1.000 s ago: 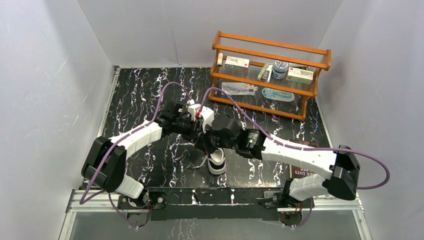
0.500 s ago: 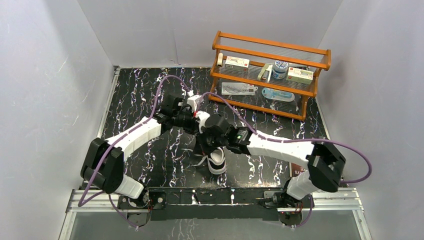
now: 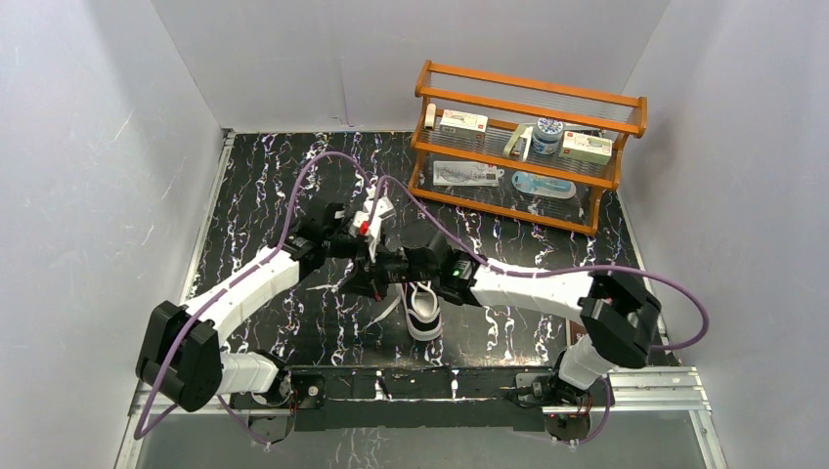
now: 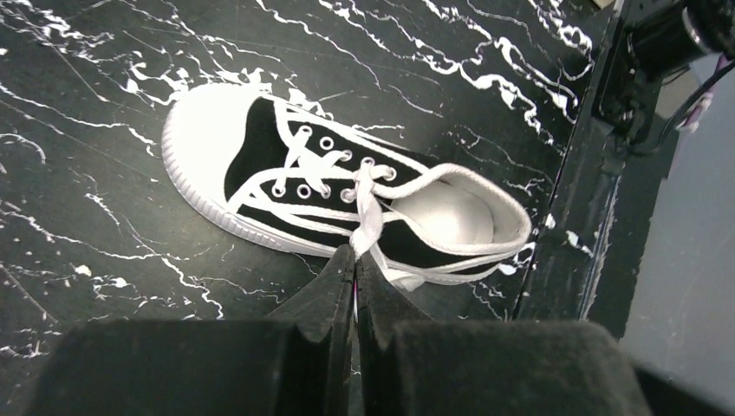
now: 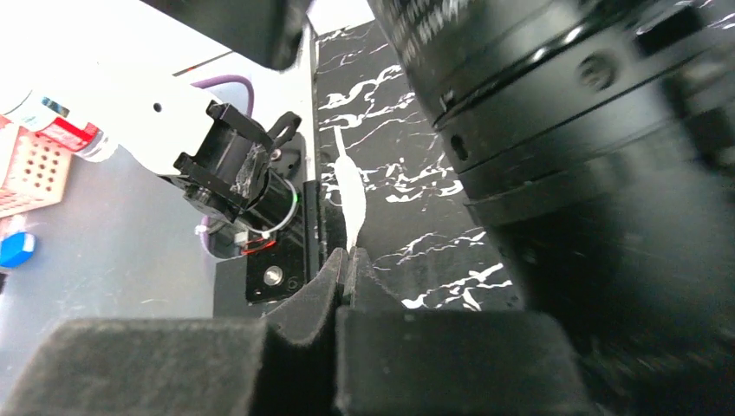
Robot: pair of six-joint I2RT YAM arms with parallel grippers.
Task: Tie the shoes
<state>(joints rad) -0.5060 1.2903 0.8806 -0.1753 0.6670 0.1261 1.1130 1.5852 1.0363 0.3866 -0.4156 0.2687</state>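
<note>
One small black canvas sneaker (image 3: pixel 423 311) with white sole and toe cap lies near the table's front edge; in the left wrist view the sneaker (image 4: pixel 347 186) lies on its sole, toe to the left. My left gripper (image 4: pixel 355 260) is shut on a white lace (image 4: pixel 370 221) rising from the top eyelets. My right gripper (image 5: pixel 349 257) is shut on the other white lace (image 5: pixel 350 195), which stretches away from its tips. In the top view both grippers (image 3: pixel 383 269) are crossed close together just above the sneaker, and the arms hide their tips.
A wooden shelf (image 3: pixel 528 147) with small boxes and a jar stands at the back right. The black marbled table (image 3: pixel 264 195) is walled by white panels on the left, back and right. The metal rail with the arm bases (image 3: pixel 420 386) runs along the front edge.
The right arm has swung left across the sneaker and the left gripper has risen a little, so the two grippers now cross. Both laces stay held.
</note>
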